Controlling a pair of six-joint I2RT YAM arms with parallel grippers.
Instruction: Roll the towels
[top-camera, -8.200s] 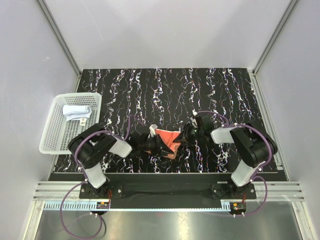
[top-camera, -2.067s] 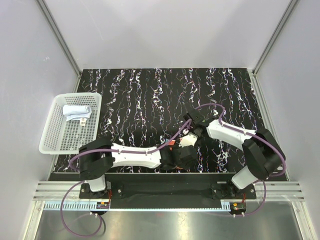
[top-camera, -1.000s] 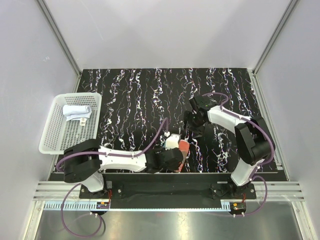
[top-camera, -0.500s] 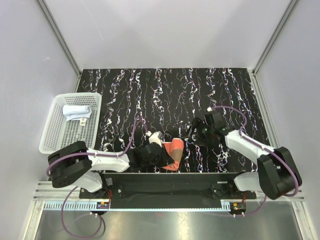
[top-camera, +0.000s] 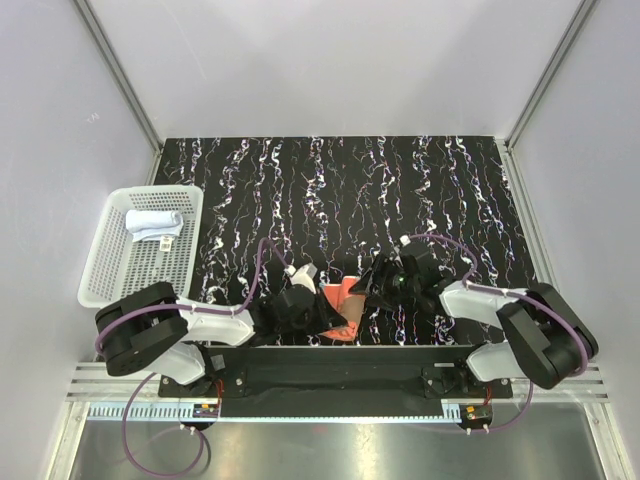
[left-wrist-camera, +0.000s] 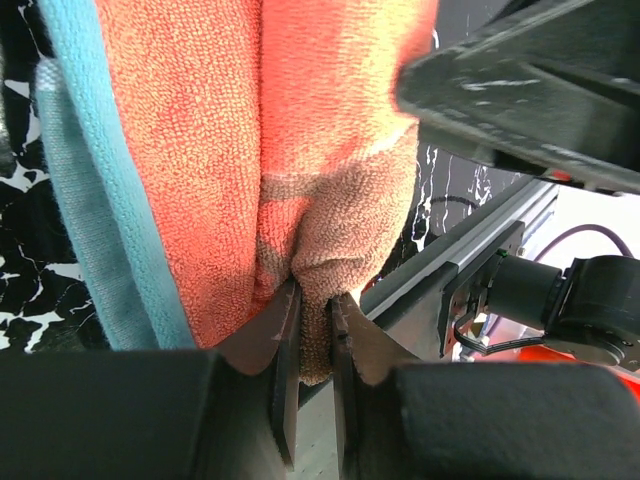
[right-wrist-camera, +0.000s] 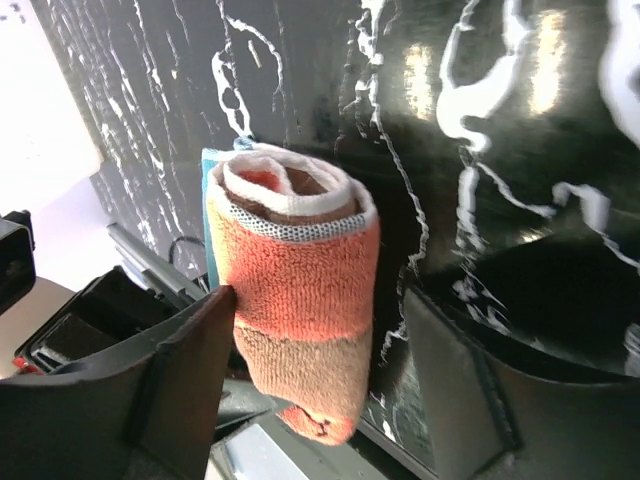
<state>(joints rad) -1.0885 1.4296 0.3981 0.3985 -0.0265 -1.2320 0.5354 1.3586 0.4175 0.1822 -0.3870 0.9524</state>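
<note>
The rust-brown towel with its red-orange patch and teal edge lies near the table's front edge. In the right wrist view it is a tight roll. My left gripper is shut on the towel's brown end fold. My right gripper is open; its fingers straddle the roll, the left finger touching its side. The pale blue towel lies rolled in the white basket.
The basket stands at the table's left edge. The aluminium frame rail runs just below the table's front edge, close to both grippers. Grey enclosure walls stand on three sides.
My left arm has drawn back leftward with the towel in its grip. My right gripper has come down from the table's middle to the towel's right side and spread round the roll.
</note>
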